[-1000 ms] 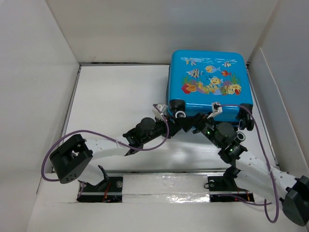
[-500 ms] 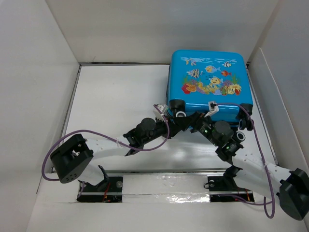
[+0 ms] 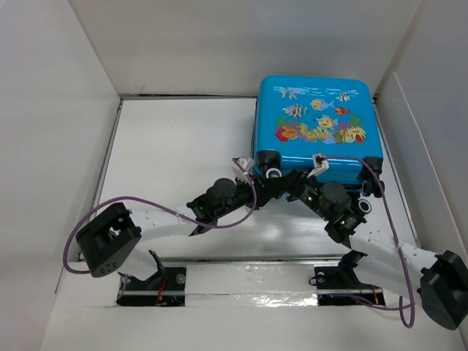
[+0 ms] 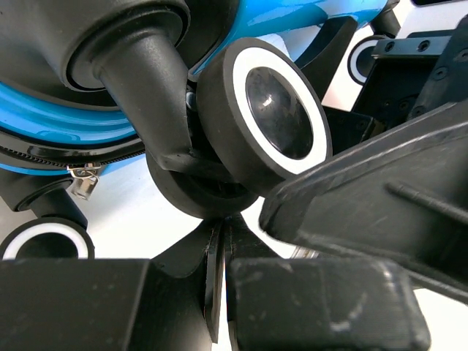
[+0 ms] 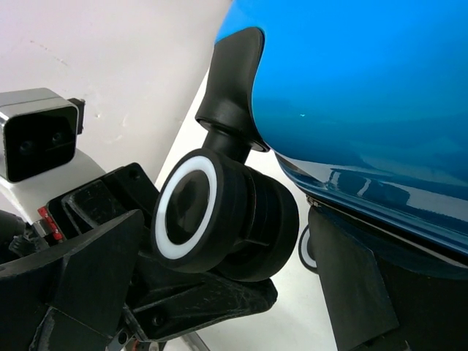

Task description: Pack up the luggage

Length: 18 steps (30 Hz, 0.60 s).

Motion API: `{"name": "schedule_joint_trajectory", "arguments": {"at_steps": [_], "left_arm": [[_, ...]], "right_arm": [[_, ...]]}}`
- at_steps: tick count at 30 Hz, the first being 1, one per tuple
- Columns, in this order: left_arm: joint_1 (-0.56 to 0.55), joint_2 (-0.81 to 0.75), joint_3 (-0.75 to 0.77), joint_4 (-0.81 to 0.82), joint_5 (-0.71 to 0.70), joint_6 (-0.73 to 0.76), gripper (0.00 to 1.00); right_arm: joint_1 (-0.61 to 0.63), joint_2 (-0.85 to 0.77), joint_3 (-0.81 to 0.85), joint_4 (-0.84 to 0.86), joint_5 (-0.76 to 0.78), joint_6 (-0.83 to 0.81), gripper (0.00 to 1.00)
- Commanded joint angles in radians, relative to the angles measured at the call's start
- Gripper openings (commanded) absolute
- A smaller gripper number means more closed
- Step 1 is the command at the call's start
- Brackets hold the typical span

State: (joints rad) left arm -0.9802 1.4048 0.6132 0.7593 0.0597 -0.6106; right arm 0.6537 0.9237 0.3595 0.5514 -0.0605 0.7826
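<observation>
The luggage is a closed bright blue suitcase with a fish print, lying flat at the back right. Its near-left black wheel has a white ring. My left gripper is shut, empty, its tips touching the underside of that wheel's caster. My right gripper is open and straddles the same wheel, one finger to its left and the other beneath the blue shell. In the top view both grippers, left and right, meet at the suitcase's near edge.
White walls enclose the table on three sides, and the suitcase sits close to the right wall. Two more wheels stick out at the near-right corner. Purple cables loop off both arms. A metal strip runs along the near edge.
My right arm has barely moved, its open gripper still around the near-left wheel. The left arm and the suitcase have not moved.
</observation>
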Motion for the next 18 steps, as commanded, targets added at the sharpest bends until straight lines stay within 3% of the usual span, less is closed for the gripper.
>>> {"name": "schedule_joint_trajectory", "arguments": {"at_steps": [1, 8, 11, 14, 18], "left_arm": [[0.0, -0.035, 0.043, 0.083, 0.002, 0.003, 0.0], [0.0, -0.046, 0.033, 0.083, -0.001, 0.003, 0.0], [0.0, -0.044, 0.03, 0.084, 0.002, 0.003, 0.0], [0.0, -0.046, 0.02, 0.086, 0.003, 0.005, 0.0], [0.0, -0.056, 0.003, 0.068, -0.015, 0.015, 0.0]], "right_arm": [[-0.008, 0.024, 0.028, 0.059, -0.002, -0.008, 0.98], [-0.008, 0.066, 0.05, 0.12, -0.013, -0.002, 0.92], [-0.008, 0.066, 0.055, 0.125, -0.006, -0.005, 0.85], [-0.008, 0.063, 0.064, 0.128, -0.004, -0.013, 0.68], [-0.008, 0.04, 0.068, 0.114, 0.001, -0.025, 0.61]]}}
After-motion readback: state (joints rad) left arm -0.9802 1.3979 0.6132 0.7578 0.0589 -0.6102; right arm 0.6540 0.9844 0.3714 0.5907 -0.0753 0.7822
